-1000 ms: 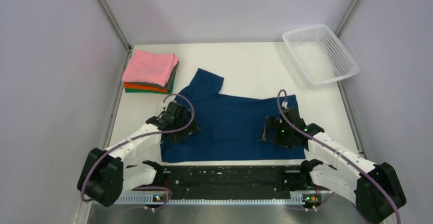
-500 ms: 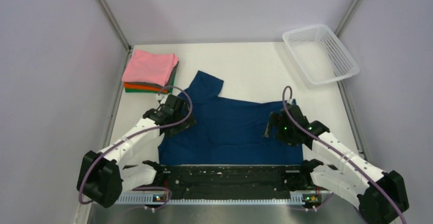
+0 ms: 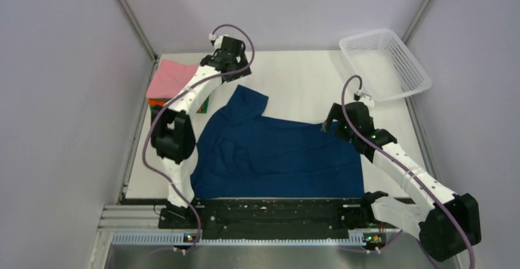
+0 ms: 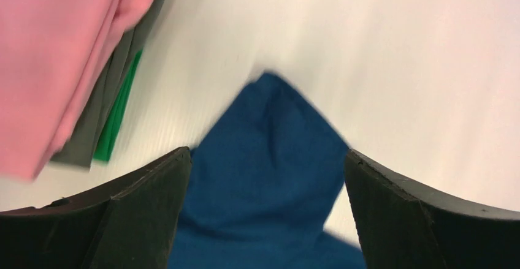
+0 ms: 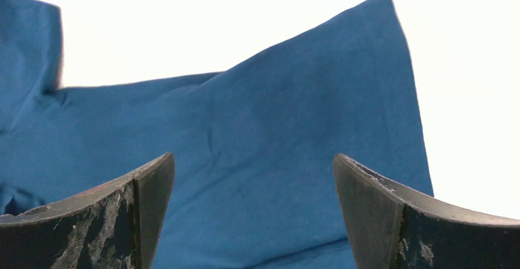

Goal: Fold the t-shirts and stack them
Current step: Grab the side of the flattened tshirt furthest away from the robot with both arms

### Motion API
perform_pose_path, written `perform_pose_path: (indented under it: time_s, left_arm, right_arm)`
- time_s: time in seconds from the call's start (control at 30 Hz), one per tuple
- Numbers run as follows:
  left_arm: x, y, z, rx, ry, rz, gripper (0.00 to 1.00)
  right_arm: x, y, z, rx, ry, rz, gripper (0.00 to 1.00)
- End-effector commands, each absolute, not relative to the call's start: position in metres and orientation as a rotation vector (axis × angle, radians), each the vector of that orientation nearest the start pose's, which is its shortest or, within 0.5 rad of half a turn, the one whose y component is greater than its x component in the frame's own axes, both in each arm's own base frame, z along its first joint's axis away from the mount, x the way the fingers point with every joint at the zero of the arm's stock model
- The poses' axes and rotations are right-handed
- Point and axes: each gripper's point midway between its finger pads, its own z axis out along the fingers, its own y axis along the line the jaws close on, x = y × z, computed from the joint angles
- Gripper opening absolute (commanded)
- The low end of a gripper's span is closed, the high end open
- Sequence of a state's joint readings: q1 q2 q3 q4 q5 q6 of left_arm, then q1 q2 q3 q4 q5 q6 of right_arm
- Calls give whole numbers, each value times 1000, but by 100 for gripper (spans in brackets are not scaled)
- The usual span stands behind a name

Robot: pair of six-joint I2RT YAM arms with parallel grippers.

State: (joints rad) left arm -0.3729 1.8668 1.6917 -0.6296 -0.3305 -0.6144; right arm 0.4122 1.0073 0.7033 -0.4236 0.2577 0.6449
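We see the navy shirt [image 3: 276, 155] lying flat on the table [image 3: 294, 73], its long axis running 9 to 3 o'clock and one sleeve [image 3: 248, 100] poking out toward 12. The folded stack [image 3: 175, 82] sits apart at 10 o'clock. The left pincer [image 3: 232, 60], fingers spread and holding nothing, hovers just past the sleeve tip, which lies toward 6 o'clock of it, while the right pincer [image 3: 329, 124], likewise spread and empty, hangs over the shirt's far right corner. We judge each arm nearest its own far corner, so the next fold would draw cloth toward 6 o'clock.
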Motion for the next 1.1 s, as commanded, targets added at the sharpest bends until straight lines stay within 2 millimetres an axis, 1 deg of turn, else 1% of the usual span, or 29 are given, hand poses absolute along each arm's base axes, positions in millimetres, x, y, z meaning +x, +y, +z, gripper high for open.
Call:
perform_pose_path:
  time_s: [0.0,0.03,0.07,0.13,0.23,0.33,0.37,0.43,0.5,0.57,0.6,0.73,0.8,0.83,0.87,0.97,1.07]
  left_arm:
    - [516,-136,154,-368,2344,116,99]
    - [527,-137,152,-363,2348,121,99]
    - [537,-139,138,-351,2373,122,99]
    - [552,-141,126,-349,2381,110,99]
    - [565,-148,107,-335,2397,66,98]
    - [566,-155,84,-317,2435,41,93]
    - [566,-154,75,-315,2447,53,92]
    - [565,-151,57,-317,2477,75,87]
    - [562,-153,42,-323,2514,63,79]
    - [558,-154,32,-334,2542,51,66]
    - [557,-155,30,-336,2549,45,61]
    - [547,-158,33,-334,2586,11,32]
    - [541,-158,39,-345,2588,4,16]
    - [538,-158,42,-347,2587,-4,6]
    - [536,-159,47,-347,2581,-19,0]
    - [533,-164,64,-340,2560,-68,0]
    - [531,-168,83,-336,2534,-98,0]
  right_arm:
    - [305,82,137,427,2182,207,99]
    - [307,80,133,430,2184,199,99]
    - [308,79,130,434,2188,190,99]
    - [308,76,123,433,2203,169,99]
    - [307,71,114,437,2223,146,99]
    - [304,68,109,439,2236,133,99]
    - [303,67,107,440,2240,130,99]
    - [301,67,106,440,2242,135,99]
    - [298,66,104,439,2241,136,99]
    - [296,64,105,442,2232,133,99]
    - [295,62,105,444,2229,129,99]
    - [293,54,108,453,2211,87,99]
    - [294,49,110,467,2200,59,99]
    - [295,46,111,474,2195,47,99]
    - [296,45,111,482,2193,37,99]
    - [302,39,111,503,2182,-18,99]
    - [316,30,114,525,2171,-102,99]
